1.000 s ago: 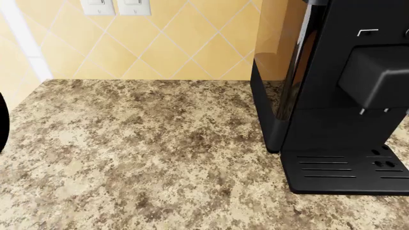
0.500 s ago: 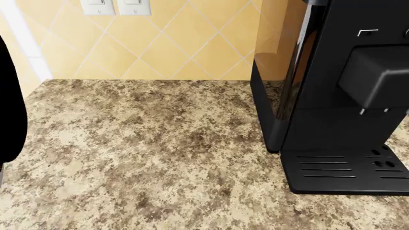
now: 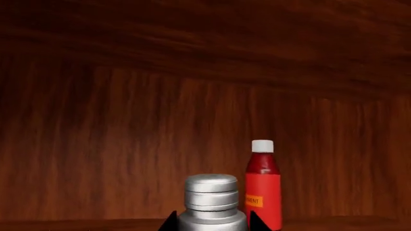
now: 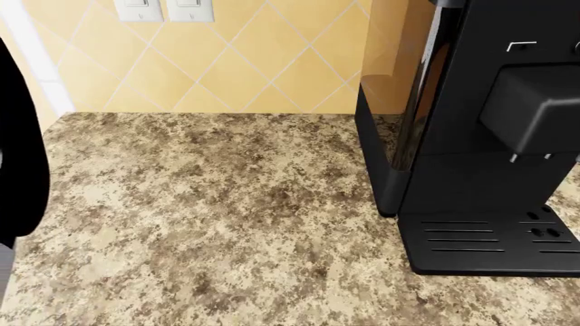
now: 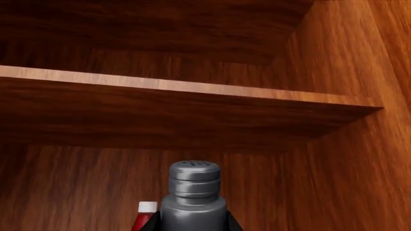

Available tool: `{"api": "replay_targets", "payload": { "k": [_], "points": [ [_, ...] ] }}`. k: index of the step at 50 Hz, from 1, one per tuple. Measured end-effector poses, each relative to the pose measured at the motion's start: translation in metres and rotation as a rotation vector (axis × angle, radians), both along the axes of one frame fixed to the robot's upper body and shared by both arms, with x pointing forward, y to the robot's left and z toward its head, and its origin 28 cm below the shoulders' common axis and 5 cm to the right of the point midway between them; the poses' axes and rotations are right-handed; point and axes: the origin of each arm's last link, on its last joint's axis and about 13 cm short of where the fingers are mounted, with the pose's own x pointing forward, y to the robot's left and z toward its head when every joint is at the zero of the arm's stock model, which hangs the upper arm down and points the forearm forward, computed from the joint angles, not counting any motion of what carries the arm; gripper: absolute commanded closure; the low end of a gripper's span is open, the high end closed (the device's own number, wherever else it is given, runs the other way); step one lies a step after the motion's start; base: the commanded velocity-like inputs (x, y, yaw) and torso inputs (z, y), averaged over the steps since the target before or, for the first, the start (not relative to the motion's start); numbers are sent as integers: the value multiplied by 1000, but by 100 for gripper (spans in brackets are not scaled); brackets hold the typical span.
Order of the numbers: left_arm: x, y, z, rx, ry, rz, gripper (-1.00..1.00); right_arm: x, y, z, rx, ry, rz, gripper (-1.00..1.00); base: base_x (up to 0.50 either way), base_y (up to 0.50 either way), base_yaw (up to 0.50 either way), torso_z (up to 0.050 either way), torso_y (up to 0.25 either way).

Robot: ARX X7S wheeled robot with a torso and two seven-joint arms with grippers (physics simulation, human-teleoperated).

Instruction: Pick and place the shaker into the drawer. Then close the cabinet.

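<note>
Grey shaker (image 5: 194,197) stands between right gripper (image 5: 192,222) fingertips.

Counter (image 4: 208,204): left and middle bare | coffee machine (image 4: 480,136) blocks right | shelf (image 5: 180,96) overhangs shaker (image 5: 192,197) | red bottle (image 3: 262,185) just beside.
</note>
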Motion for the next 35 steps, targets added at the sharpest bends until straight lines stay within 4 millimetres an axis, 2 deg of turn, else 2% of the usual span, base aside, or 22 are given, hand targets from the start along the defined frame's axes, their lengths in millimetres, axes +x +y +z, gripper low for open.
{"api": "replay_targets", "payload": {
  "k": [12,26,30,35],
  "points": [
    [-4,-3,2,-118,-29,-22,100,-3,1,1,-8,-4,-1,100,3,-1,-2,0,0],
    [-51,3,26,-225,-185,-44,100,-5,1,0,-19,11,38,100,0,0,0,0,0],
    [-62,5,25,-231,-204,-52,100,-4,0,-4,-28,27,64,100,0,0,0,0,0],
    [-77,6,17,-223,-219,-56,100,-7,1,-12,-52,45,90,100,-484,-10,0,0,0]
  ]
}}
